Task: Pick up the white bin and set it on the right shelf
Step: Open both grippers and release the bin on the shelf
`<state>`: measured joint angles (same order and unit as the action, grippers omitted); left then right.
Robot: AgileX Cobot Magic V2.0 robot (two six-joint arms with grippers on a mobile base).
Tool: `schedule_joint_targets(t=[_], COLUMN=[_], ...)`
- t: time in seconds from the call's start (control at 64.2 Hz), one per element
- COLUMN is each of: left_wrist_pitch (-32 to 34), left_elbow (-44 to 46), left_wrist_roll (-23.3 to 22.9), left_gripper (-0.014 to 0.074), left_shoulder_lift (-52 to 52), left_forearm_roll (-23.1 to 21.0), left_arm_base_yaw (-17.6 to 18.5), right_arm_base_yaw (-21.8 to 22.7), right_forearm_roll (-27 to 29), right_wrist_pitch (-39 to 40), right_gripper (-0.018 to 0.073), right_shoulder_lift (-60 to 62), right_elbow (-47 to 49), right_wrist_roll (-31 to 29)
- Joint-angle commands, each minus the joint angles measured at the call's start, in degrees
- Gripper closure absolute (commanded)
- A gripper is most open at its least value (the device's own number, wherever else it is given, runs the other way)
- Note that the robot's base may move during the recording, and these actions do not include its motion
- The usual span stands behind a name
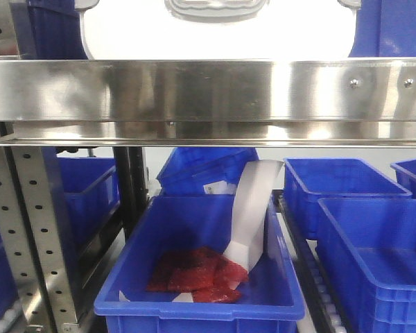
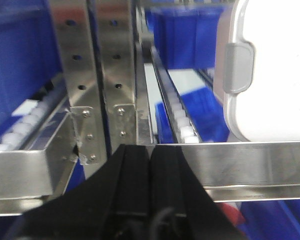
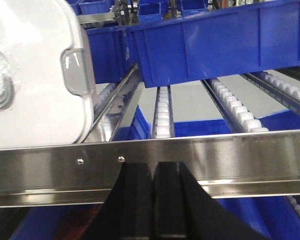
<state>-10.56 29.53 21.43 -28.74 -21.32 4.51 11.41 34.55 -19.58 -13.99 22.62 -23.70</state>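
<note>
We see the large off-white plastic bin with its white lid [image 1: 218, 31] resting on the stainless steel shelf with perforated uprights [image 1: 208, 90], sitting behind the broad shiny front rail, its grey side latch [image 2: 237, 67] facing our left wrist view. Our left hand [image 2: 150, 155] hangs just in front of that rail with its black fingers pressed together, holding nothing. Our right hand [image 3: 153, 172] is likewise closed and empty before the rail, the bin to its left. Below the shelf, an open blue plastic crate [image 1: 201, 305] holds red packets [image 1: 197, 274].
</note>
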Motion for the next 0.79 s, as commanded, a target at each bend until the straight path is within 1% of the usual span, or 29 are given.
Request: schedule_joint_targets(t=[0.0, 0.125, 0.218, 0.779], left_wrist_pitch=[6.02, 5.66, 5.78, 5.90], left_elbow=[-2.71, -6.45, -7.87, -8.25], left_wrist_roll=[0.13, 0.13, 0.13, 0.13], left_gripper=[0.0715, 0.0715, 0.0715, 0.0715], left_shoulder_lift=[5.02, 10.10, 11.77, 11.90], left_forearm_roll=[-1.04, -1.04, -1.04, -1.04], left_arm_base_yaw=[-0.02, -0.02, -0.02, -0.02], right_arm_base_yaw=[0.13, 0.13, 0.13, 0.13], right_forearm_roll=[1.11, 1.15, 1.15, 1.15], right_wrist_pitch=[2.92, 2.63, 2.49, 2.44], right_gripper=[0.0484, 0.0484, 0.0484, 0.0484], right_shoulder_lift=[0.55, 0.72, 0.72, 0.72], right_elbow=[1.64, 1.64, 1.64, 1.64], right_wrist_roll=[-0.08, -0.08, -0.08, -0.08])
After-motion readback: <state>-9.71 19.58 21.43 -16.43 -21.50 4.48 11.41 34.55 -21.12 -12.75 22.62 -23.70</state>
